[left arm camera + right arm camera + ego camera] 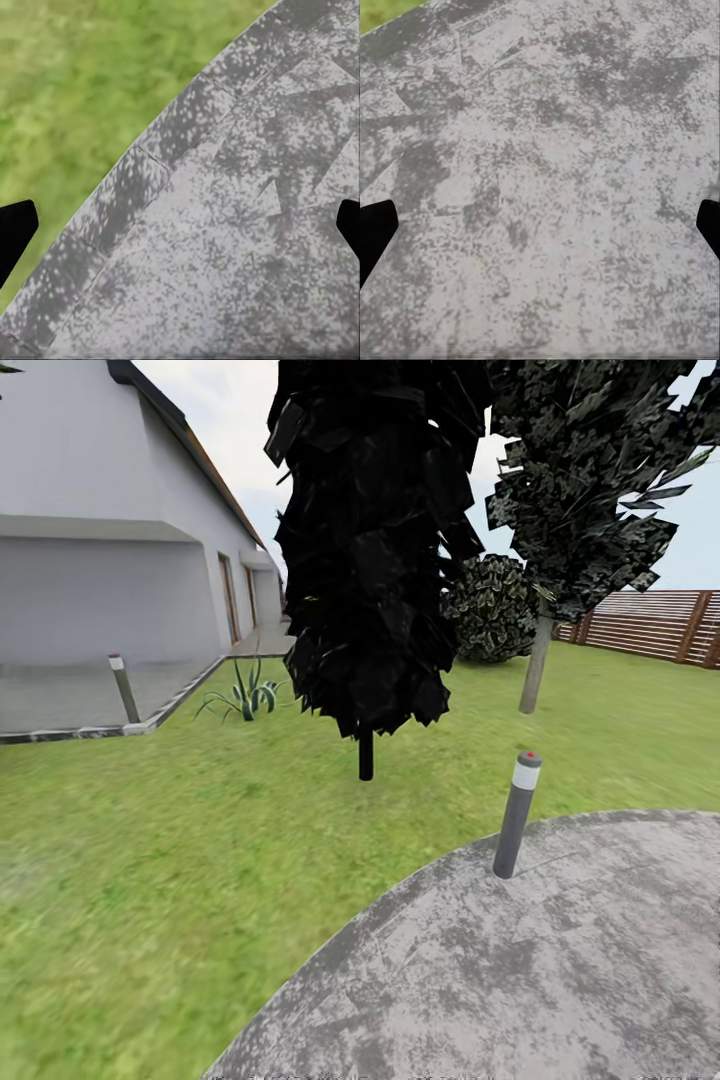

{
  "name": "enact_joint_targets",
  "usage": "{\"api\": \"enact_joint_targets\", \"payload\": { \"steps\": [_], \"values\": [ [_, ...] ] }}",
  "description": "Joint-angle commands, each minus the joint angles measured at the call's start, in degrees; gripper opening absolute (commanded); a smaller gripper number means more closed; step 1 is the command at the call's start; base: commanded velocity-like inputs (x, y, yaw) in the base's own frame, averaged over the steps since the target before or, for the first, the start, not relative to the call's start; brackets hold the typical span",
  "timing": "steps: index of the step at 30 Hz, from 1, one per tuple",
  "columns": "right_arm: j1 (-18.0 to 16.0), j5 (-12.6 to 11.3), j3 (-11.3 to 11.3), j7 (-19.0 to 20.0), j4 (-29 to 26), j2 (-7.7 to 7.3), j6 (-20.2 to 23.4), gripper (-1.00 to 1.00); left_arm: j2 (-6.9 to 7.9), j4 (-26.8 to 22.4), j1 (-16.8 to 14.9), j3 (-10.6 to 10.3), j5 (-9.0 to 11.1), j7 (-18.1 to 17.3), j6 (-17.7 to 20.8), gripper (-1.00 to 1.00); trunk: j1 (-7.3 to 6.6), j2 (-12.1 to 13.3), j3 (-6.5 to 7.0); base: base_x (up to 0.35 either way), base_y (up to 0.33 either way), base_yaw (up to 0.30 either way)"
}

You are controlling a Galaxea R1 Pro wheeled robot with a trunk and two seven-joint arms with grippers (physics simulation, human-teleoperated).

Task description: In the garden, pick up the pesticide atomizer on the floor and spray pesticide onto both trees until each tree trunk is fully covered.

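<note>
Between the left gripper's (180, 221) two dark fingertips (16, 229), which sit wide apart with nothing held, lies only the curved edge of the grey paving (247, 225), and beyond that edge the lawn (82, 82) spreads out under the finger on the grass side. Further along, between the right gripper's (540, 229) fingertips (375, 232), equally wide and equally empty, the same mottled paving (555, 172) runs from one finger to the other, with a sliver of grass far off past the fingers. No atomizer lies near either pair of fingers, so the step in hand reads as travel and search through the garden, before any pick-up. Ahead of both arms in the head view, from left to right, stand the white house (110, 530), a short bollard lamp (123, 688) by its paved edge, a spiky plant (243, 698), a dark columnar tree (370, 550) on a thin black stem, a nearer grey bollard lamp (516, 815) at the paving's rim, a round bush (492, 608), a tree with a pale slim trunk (536, 660), and the slatted wooden fence (650, 625). The next move probably calls for turning or driving until the atomizer comes into sight on the ground, then bringing one open gripper down around it; whether the pale-trunked tree is one of the two to spray cannot be told from here.
</note>
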Motion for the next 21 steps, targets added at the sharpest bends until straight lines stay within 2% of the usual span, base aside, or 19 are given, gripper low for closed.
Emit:
{"api": "enact_joint_targets", "payload": {
  "steps": [1,7,21],
  "values": [
    [-0.03,0.30,0.01,0.00,0.06,-0.02,-0.22,1.00,0.04,0.05,-0.03,0.07,0.15,-0.01,-0.18,1.00,-0.03,-0.04,-0.06,-0.227,0.212,0.000],
    [-0.03,0.34,-0.03,-0.05,0.12,-0.01,-0.40,1.00,0.01,0.05,-0.08,0.07,0.11,-0.01,-0.25,1.00,-0.03,-0.04,-0.06,-0.088,0.083,0.113],
    [-0.02,0.35,-0.04,-0.14,0.12,-0.01,-0.43,1.00,-0.14,-0.17,-0.12,0.07,0.06,0.16,-0.18,1.00,-0.03,-0.04,-0.26,-0.006,0.006,0.265]
  ]
}}
